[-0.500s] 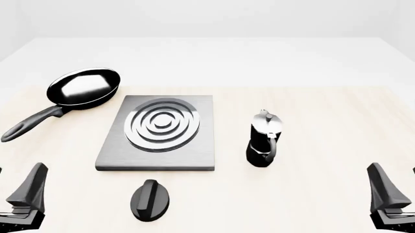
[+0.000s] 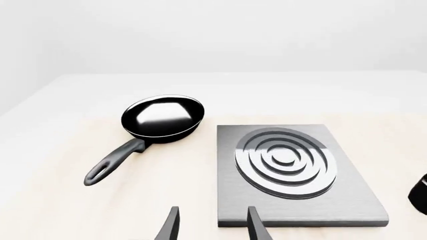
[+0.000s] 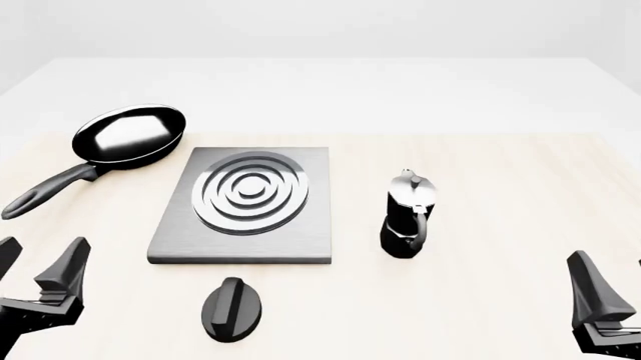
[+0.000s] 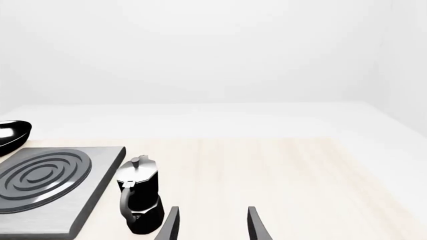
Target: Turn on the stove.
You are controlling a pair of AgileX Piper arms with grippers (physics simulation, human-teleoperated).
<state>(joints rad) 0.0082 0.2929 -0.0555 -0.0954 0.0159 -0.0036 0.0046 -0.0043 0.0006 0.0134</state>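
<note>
I see the stove (image 3: 240, 206) flat on the table (image 3: 481, 225), its black knob (image 3: 233, 309) lying apart, just nearer the arms than the slab. Left of the knob, the left gripper (image 3: 35, 266) has its fingers spread, holding nothing. Right of the stove, beyond the moka pot (image 3: 407, 217), the right gripper (image 4: 210, 222) is likewise parted and empty.
</note>
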